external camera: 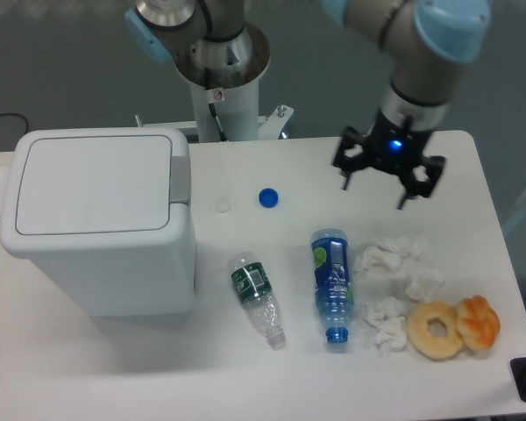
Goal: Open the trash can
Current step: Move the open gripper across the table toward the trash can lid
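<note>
The trash can (96, 219) is a large white boxy bin at the left of the table. Its flat lid (92, 182) is shut, with a grey push tab (181, 178) on its right edge. My gripper (373, 186) hangs over the table's back right, well to the right of the bin. Its fingers (344, 180) point down and stand apart, with nothing between them.
A blue bottle cap (267, 197) and a white cap (222, 206) lie between bin and gripper. A clear bottle (257, 296) and a blue bottle (332, 282) lie in front. Crumpled tissues (392, 285) and a bagel and an orange-brown pastry lie at the right front.
</note>
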Controlling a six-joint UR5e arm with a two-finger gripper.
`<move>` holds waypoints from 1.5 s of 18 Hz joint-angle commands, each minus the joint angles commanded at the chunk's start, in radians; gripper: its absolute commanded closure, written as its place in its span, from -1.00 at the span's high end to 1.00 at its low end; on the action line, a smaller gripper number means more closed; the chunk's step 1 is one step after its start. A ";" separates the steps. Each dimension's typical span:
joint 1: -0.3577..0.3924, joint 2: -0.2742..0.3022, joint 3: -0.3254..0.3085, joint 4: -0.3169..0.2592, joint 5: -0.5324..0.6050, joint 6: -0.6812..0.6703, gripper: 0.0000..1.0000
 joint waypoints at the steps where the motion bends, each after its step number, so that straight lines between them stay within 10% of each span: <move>1: -0.002 0.008 -0.008 -0.002 -0.031 0.000 -0.48; 5: -0.012 0.049 -0.049 -0.003 -0.118 -0.003 -1.00; 14: -0.066 0.161 -0.127 0.015 -0.313 -0.227 -1.00; 27: -0.140 0.160 -0.182 0.101 -0.315 -0.310 -1.00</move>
